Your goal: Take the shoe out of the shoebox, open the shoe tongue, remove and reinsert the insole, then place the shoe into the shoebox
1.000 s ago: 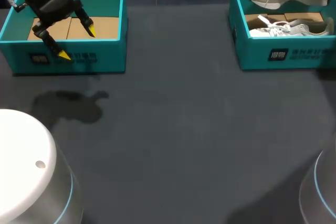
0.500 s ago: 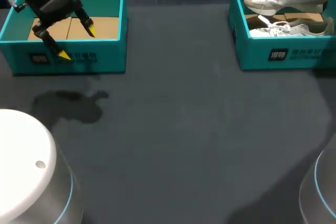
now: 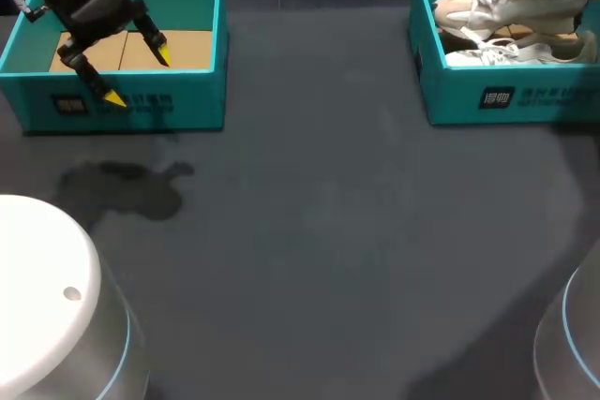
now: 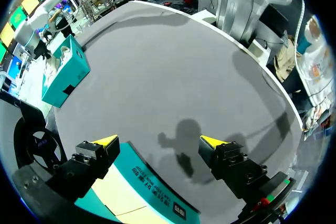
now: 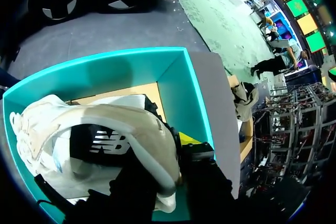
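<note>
A dark grey table (image 3: 328,231) carried a shadow (image 3: 122,189) and, at its far left, a teal box (image 3: 202,91) floored with brown cardboard (image 3: 187,49). A spare white sneaker (image 3: 516,51) lay on its side in the shoebox (image 3: 450,100) at far right.

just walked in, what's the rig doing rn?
The right gripper holds a beige sneaker by its heel inside the right shoebox, over a second, pale grey sneaker lying there. Only one of its yellow tips shows; the shoe hides the other. The left gripper hangs open above the front wall of the left shoebox, holding nothing. It looks like the put-back end of the task, with the shoe not yet released.
</note>
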